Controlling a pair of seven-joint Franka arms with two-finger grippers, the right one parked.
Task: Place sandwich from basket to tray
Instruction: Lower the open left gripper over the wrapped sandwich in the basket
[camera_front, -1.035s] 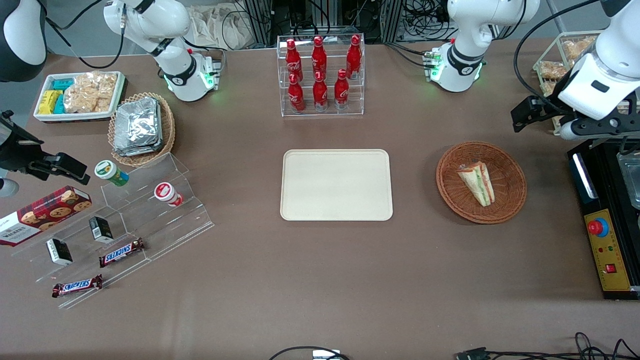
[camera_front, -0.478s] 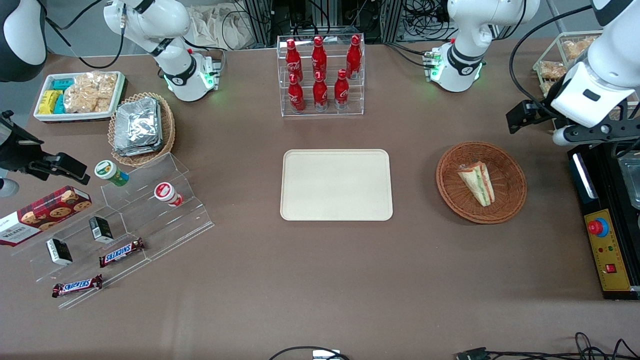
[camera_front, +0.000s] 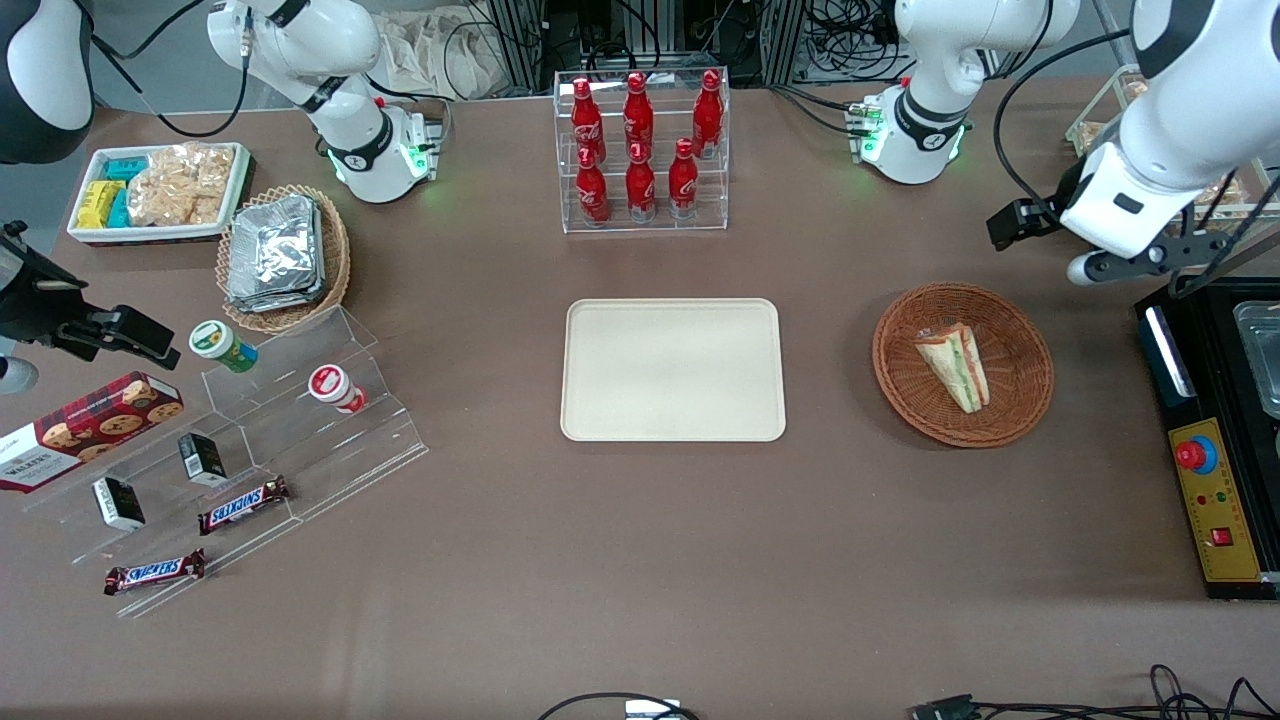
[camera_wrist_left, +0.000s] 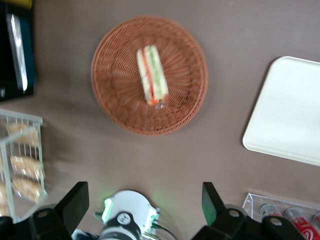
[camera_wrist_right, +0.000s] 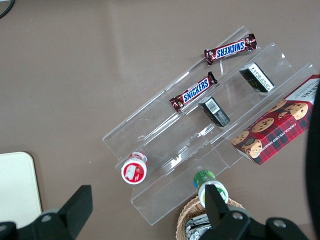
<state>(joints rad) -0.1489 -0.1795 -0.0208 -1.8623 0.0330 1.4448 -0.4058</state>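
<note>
The sandwich (camera_front: 955, 366), a wrapped white wedge with green and orange-red layers, lies in the round brown wicker basket (camera_front: 1030, 330). The cream tray (camera_front: 672, 370) lies bare at mid-table, beside the basket toward the parked arm's end. My gripper (camera_front: 1140, 258) hangs high over the table, farther from the front camera than the basket and toward the working arm's end. The left wrist view looks down on the sandwich (camera_wrist_left: 152, 75), the basket (camera_wrist_left: 112, 105) and a corner of the tray (camera_wrist_left: 290, 110). There the gripper (camera_wrist_left: 142, 205) is open, holding nothing.
A black control box with a red button (camera_front: 1210, 450) sits beside the basket at the table's working-arm end. A white wire rack of bread packs (camera_front: 1105, 130) stands farther back. The clear rack of red bottles (camera_front: 640, 150) stands farther back than the tray.
My gripper has drifted off the black box toward the basket and slightly farther from the front camera. Sandwich, basket and tray have not moved.
</note>
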